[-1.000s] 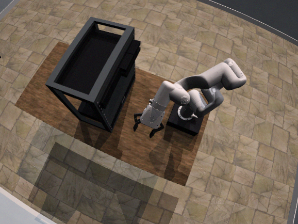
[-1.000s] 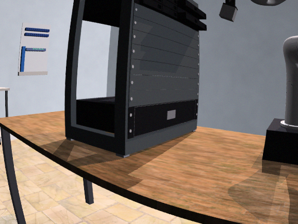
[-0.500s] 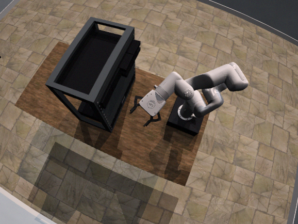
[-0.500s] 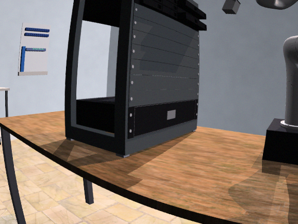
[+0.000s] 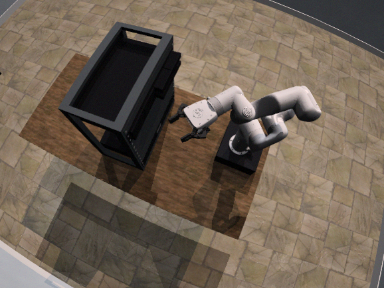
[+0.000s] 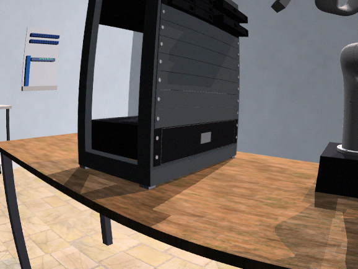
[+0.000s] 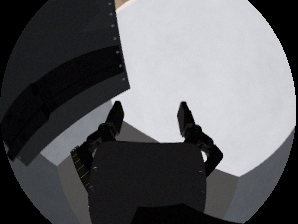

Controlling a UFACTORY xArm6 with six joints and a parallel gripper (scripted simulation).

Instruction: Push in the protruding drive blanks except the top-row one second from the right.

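The black rack [image 5: 143, 83] [image 6: 148, 93] [image 7: 67, 63] stands on the wooden table [image 5: 186, 186] [image 6: 232, 201]. The storage chassis [image 6: 198, 6] sits at the top of its front, mostly cut off by the frame edge. Dark blanks stand out from the front near its top [image 5: 171, 64] [image 5: 165, 79] [image 6: 233, 13] [image 6: 238, 31]; I cannot tell which rows and columns they are in. My gripper [image 5: 178, 129] [image 7: 150, 107] is open and empty. It hovers in the air a little in front of the rack's front, near chassis height, touching nothing. One finger [image 6: 280, 4] shows at the top edge of the exterior view.
Flat grey filler panels [image 6: 198, 77] cover the rack's front below the chassis, with a black unit [image 6: 198, 139] at the bottom. The arm's black base [image 5: 239, 159] [image 6: 334, 170] stands on the table to the right of the rack. A white poster [image 6: 40, 59] hangs on the wall.
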